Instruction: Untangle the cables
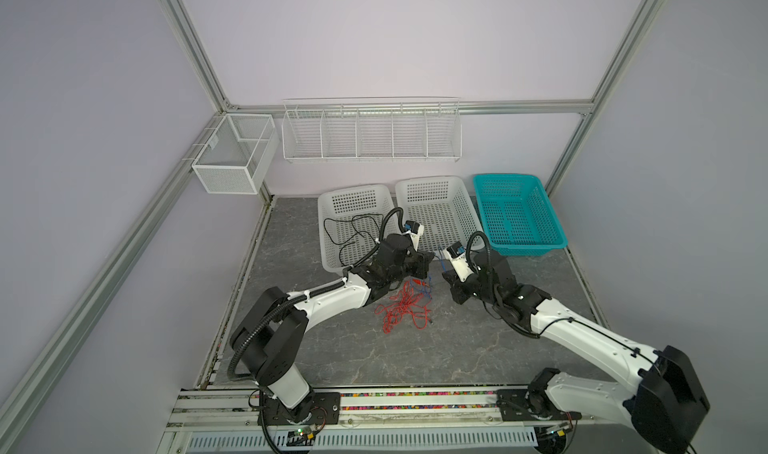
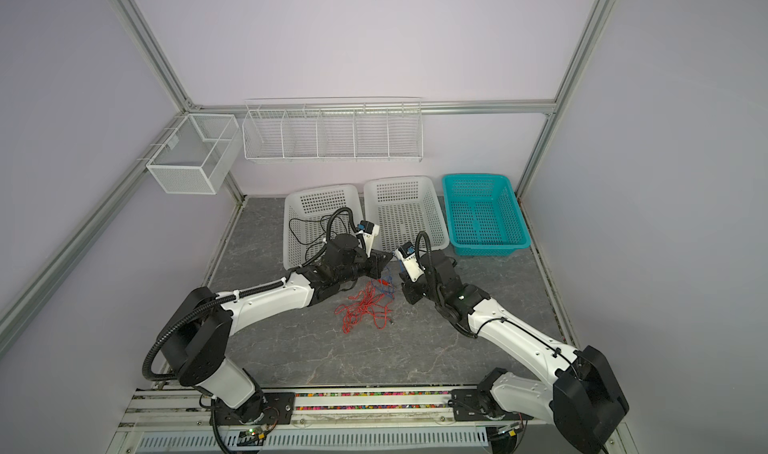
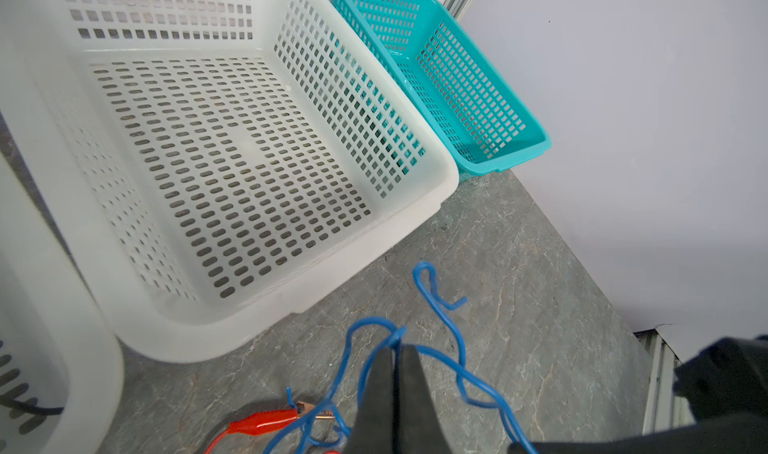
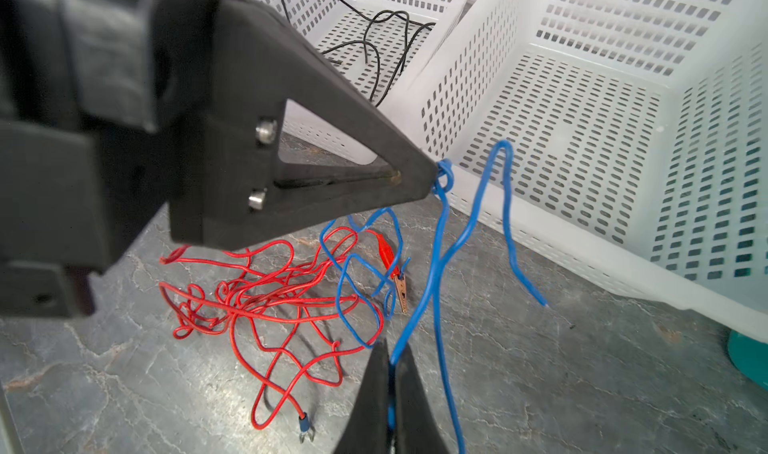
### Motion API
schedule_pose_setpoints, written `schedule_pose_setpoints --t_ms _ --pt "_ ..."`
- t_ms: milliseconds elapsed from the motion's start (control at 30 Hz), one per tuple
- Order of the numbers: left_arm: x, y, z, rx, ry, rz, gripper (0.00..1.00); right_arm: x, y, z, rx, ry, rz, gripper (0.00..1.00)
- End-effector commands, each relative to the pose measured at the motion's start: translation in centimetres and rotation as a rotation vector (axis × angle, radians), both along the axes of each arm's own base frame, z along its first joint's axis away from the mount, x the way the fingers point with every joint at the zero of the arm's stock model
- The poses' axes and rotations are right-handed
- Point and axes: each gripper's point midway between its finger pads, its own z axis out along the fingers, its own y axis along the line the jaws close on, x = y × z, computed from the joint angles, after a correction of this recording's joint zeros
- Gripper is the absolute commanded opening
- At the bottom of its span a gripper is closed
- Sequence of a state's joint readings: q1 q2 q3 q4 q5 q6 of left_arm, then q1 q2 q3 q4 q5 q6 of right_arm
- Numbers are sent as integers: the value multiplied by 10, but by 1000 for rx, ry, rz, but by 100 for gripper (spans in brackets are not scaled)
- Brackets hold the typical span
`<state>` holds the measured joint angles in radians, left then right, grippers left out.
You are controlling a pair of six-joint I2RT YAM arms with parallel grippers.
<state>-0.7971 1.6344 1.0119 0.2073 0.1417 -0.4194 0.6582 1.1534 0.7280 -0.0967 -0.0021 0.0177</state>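
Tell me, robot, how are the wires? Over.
Left tool, right tool: both shut on blue cable. Red cable tangled with it. Black cable in basket.

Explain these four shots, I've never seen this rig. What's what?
Two robot arms with pincer grippers work over a grey table. Two pictures look down from overhead and are nearly alike; the other two come from a camera on each arm's wrist. On the table lies a tangled red cable, with a blue cable overlapping its edge. A black cable sits in the left white basket, next to a second white basket and a teal basket. The left gripper and right gripper each pinch the blue cable, at different spots.
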Motion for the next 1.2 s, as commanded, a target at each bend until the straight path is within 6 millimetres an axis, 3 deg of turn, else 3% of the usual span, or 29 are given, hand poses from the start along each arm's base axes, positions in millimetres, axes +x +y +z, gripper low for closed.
schedule_pose_setpoints --t_ms 0,267,433,567,767,900,1067,1167 --pt "72 62 32 -13 -99 355 0 -39 -18 -28 -94 101 46 6" --pt "80 92 10 76 -49 481 0 -41 -35 -6 -62 11 -18 7" --pt "82 98 6 80 -37 496 0 -39 -46 0 -53 -29 -72 7" --pt "76 80 12 24 -55 391 0 -34 -46 2 -38 -33 -96 7" --pt "50 45 18 -59 -93 148 0 -18 -44 8 -11 -2 -175 6" --pt "37 36 13 -37 -106 81 1 -5 -45 21 4 1 -231 6" --pt "21 27 13 -45 -112 5 25 4 -46 39 6 -29 -253 6" --pt "6 16 14 -35 -130 -67 34 5 -43 44 15 -32 -237 6"
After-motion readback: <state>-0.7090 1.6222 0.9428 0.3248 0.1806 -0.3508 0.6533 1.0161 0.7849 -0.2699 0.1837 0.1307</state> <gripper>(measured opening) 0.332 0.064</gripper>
